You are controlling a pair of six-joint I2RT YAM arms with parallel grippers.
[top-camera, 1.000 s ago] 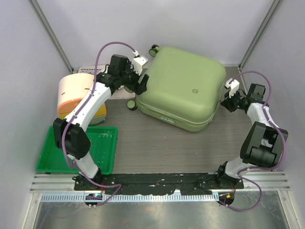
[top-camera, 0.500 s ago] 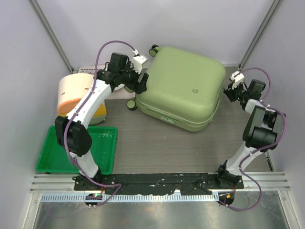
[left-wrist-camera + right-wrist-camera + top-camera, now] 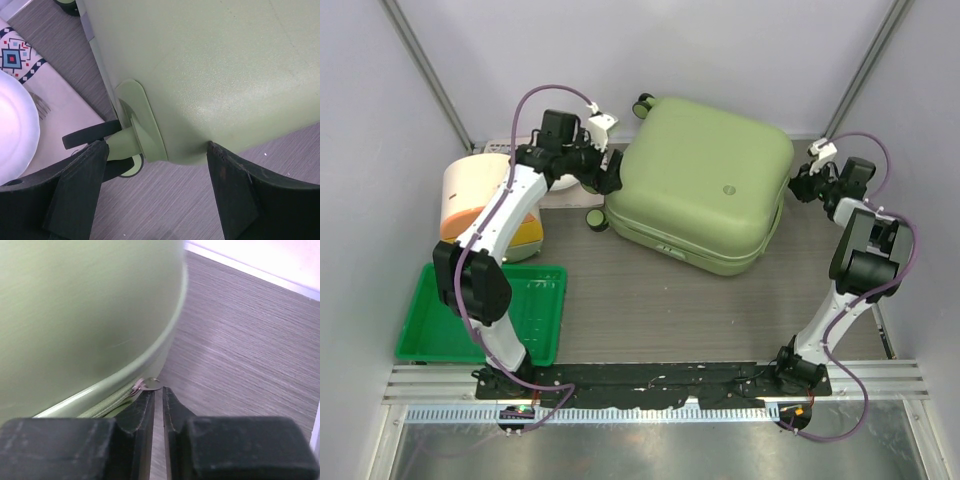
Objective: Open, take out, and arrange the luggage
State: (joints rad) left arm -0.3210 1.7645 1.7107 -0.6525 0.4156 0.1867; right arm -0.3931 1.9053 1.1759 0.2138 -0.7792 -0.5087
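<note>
the luggage (image 3: 705,180) is found shut, flat on the table (image 3: 720,310); nothing is taken out; the left gripper (image 3: 155,152) is spread wide, empty, astride a wheeled corner; the right gripper (image 3: 158,392) is nearly closed at the zip pull (image 3: 150,384), grip unconfirmed.

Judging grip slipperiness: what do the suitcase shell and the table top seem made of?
The luggage looks like hard moulded plastic, pale green, with a fine matte grain seen close in the left wrist view. The table looks like grey wood-grain laminate, by its fine parallel streaks; real wood is possible.
</note>
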